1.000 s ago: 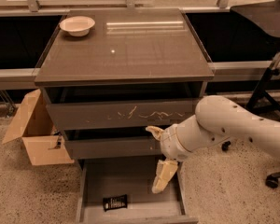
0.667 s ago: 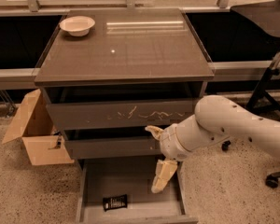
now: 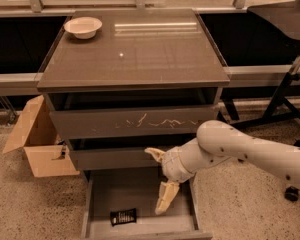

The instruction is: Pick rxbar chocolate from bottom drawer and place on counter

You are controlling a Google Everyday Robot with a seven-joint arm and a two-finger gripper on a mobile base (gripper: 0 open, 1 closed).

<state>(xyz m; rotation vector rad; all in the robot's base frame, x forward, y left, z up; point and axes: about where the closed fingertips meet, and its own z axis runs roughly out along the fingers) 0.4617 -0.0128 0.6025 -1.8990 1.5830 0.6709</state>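
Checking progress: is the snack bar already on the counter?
No, the bar lies in the bottom drawer, left of the open gripper.

Hand [image 3: 155, 180] over bottom drawer [image 3: 115, 194] hides floor part; arm [image 3: 250, 149] cut off rt; rxbar chocolate [image 3: 123, 216] lettering unreadable.

One high, fairly near camera faces down onto the glossy grey-brown counter [image 3: 140, 59]; the cream gripper [image 3: 154, 181] hangs at 6 o'clock.

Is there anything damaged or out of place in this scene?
Yes: the upper drawer front bears pale scratches. An open cardboard box sits on the floor at the left. The gripper, open, hangs over the bottom drawer, right of the rxbar chocolate.
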